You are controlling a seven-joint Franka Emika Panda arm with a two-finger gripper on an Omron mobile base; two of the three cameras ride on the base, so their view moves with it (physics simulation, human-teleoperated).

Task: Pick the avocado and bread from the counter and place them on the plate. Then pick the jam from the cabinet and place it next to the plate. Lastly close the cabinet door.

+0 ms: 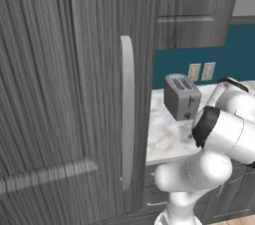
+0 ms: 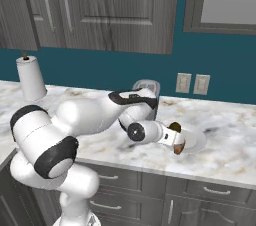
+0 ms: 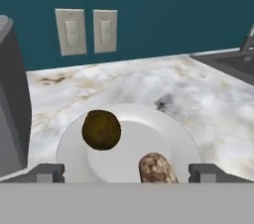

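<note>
The avocado [image 3: 101, 129] and bread [image 3: 157, 168] lie on the white plate [image 3: 163, 136] on the marble counter [image 3: 208, 99]. The gripper [image 3: 126, 172] hovers just over the plate, jaws wide apart, holding nothing.

Even, bright rendered light, soft low-resolution blur, faint shadows, no glare

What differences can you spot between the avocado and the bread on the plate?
The avocado is round and dark olive-brown; the bread is longer, paler and mottled brown. The avocado lies towards the plate's far left, the bread at its near edge, apart from it. Both rest on the same white plate.
</note>
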